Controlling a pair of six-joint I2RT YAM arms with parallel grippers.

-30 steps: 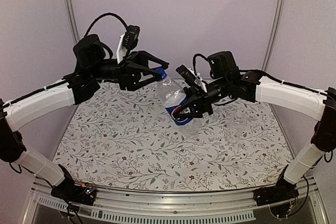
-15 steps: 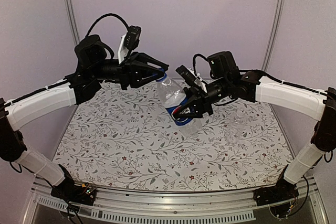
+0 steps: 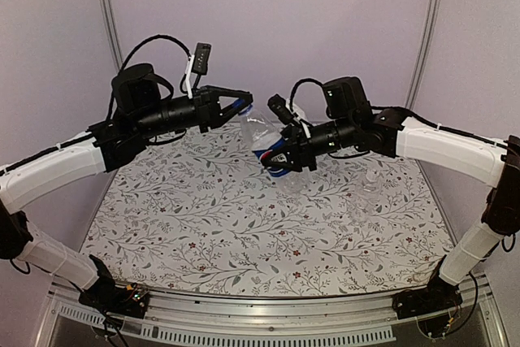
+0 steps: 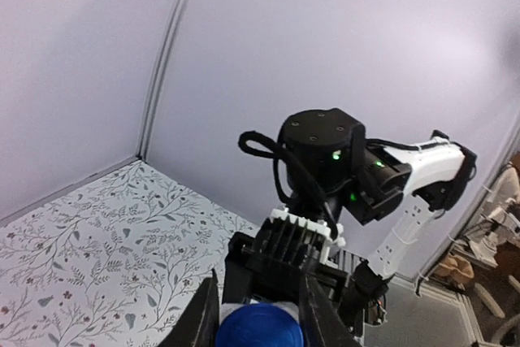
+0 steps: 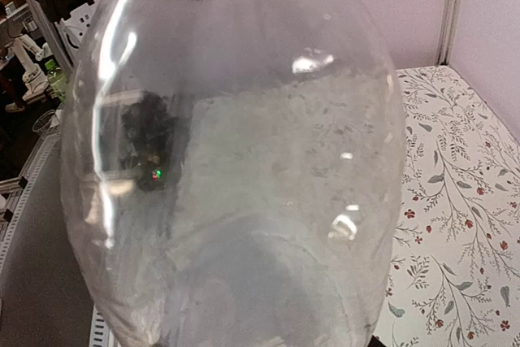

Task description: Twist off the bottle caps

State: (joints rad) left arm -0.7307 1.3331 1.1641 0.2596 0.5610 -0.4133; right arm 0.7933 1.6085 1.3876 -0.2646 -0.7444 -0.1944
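Observation:
The Pepsi bottle [image 3: 258,134], clear with a blue label band, is held tilted in the air above the middle of the table. My right gripper [image 3: 284,160] is shut on its lower body; in the right wrist view the bottle [image 5: 244,160] fills the frame and hides the fingers. My left gripper [image 3: 240,104] is shut on the bright blue cap [image 4: 258,327], which sits between the two fingers [image 4: 201,318] in the left wrist view. The plain bottle [image 3: 370,187] stands faintly visible on the table at the right; I cannot make out its whitish cap.
The table carries a floral-patterned cloth [image 3: 203,225]. Pale walls and metal posts [image 3: 106,6] enclose the back and sides. The right arm's wrist [image 4: 325,152] sits close in front of the left wrist camera.
My left gripper has closed from half open onto the blue cap and its wrist has turned. My right gripper has moved the bottle a little.

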